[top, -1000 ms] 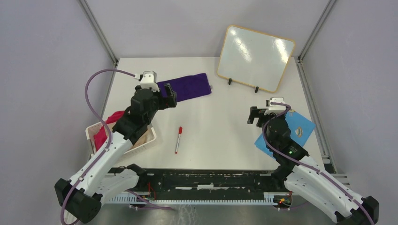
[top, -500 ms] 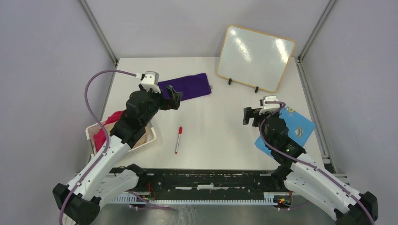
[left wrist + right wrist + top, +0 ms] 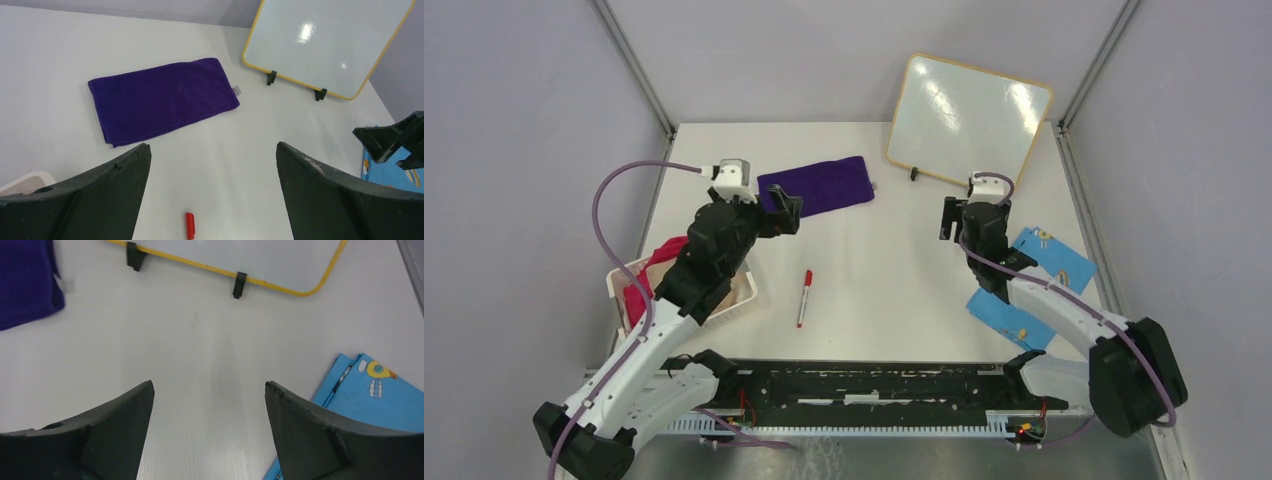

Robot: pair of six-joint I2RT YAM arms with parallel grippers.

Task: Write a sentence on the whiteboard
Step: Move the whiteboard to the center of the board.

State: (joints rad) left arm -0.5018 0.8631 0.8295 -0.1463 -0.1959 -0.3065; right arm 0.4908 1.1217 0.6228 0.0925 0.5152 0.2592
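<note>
The whiteboard [image 3: 969, 122] stands on its two black feet at the table's [image 3: 884, 290] 1 o'clock edge, its glossy white face toward the arms. At 8 o'clock a white basket [image 3: 742, 300] holds a red cloth [image 3: 638, 292], partly under the left arm. The left gripper [image 3: 786, 208] and right gripper [image 3: 209, 385] both hover with jaws spread wide, gripping nothing. A red marker [image 3: 804, 297] lies at 6 o'clock.

Your top camera looks down from six o'clock; both wrist cameras sit low, facing twelve, sharing the whiteboard [image 3: 325, 45] and cloth [image 3: 162, 100].
</note>
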